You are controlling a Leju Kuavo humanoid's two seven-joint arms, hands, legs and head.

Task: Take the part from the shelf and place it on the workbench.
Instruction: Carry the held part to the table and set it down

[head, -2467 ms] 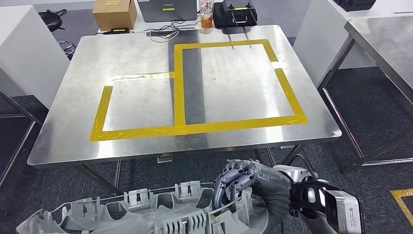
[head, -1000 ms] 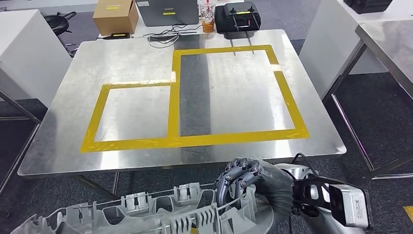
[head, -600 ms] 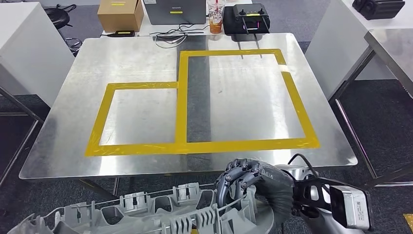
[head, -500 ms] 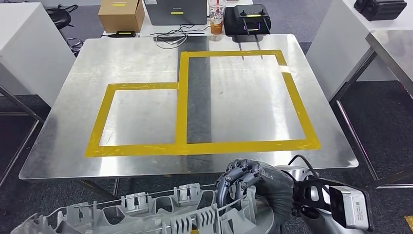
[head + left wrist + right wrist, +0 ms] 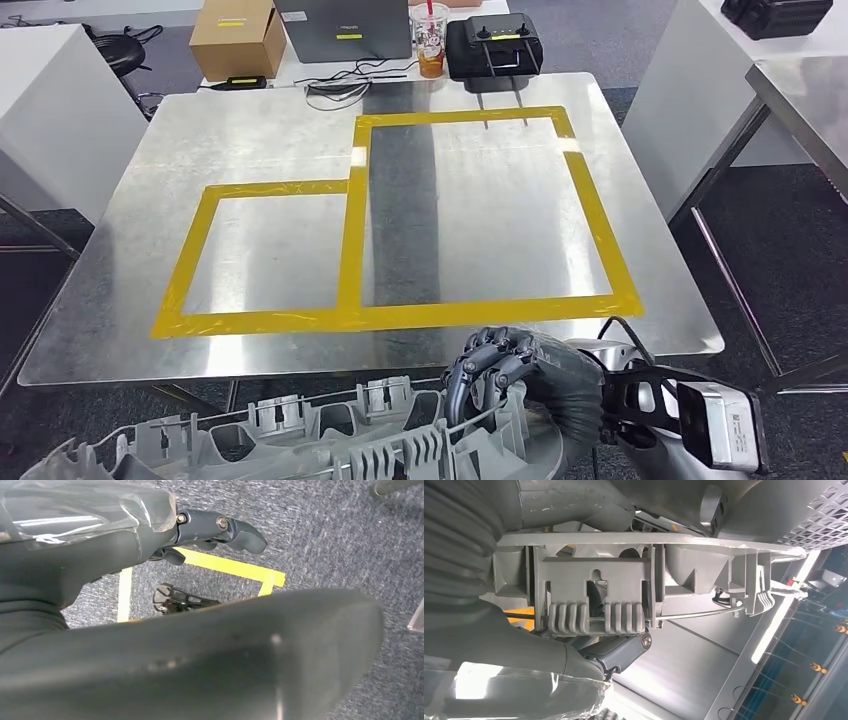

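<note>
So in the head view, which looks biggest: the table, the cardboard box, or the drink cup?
1. Table, by far the largest.
2. Cardboard box.
3. Drink cup, the smallest.
The box and cup sit about equally far back, so that ranking is fair.

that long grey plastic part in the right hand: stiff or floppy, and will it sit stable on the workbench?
Probably stiff: the grey plastic part is ribbed and webbed, and spans wide with no visible sag while the right hand grips one end. Likely light for its size, being open and thin-walled. Its uneven tabs may let it rock on the steel workbench.
</note>
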